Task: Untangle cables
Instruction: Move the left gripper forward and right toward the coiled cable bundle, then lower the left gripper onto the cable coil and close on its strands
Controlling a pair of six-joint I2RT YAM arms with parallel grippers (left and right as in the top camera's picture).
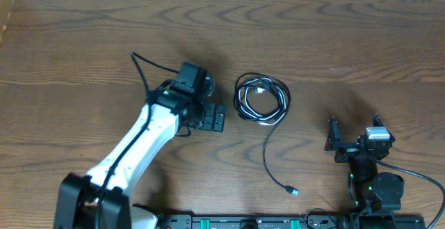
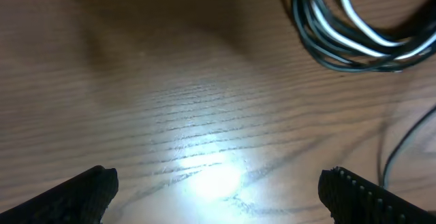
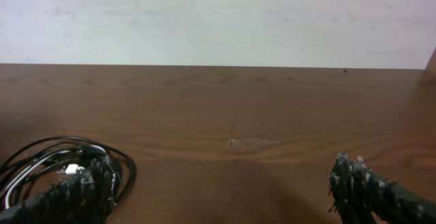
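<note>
1. brown wood-grain bench (image 1: 348, 34): by its front right corner the right gripper (image 3: 221, 180) gapes wide, empty, seemingly parked out of the way.
2. left gripper (image 2: 218, 183), also spread wide and empty, sits low beside the coil, probably lining up a grasp.
3. mid-bench, one thin black cord (image 1: 282, 93) is looped together with one shorter white cord (image 1: 259, 90), its tail trailing toward the front edge.

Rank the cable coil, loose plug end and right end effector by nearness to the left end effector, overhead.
1. Cable coil, just right of the left end effector.
2. Loose plug end, lower right.
3. Right end effector, far right.
</note>
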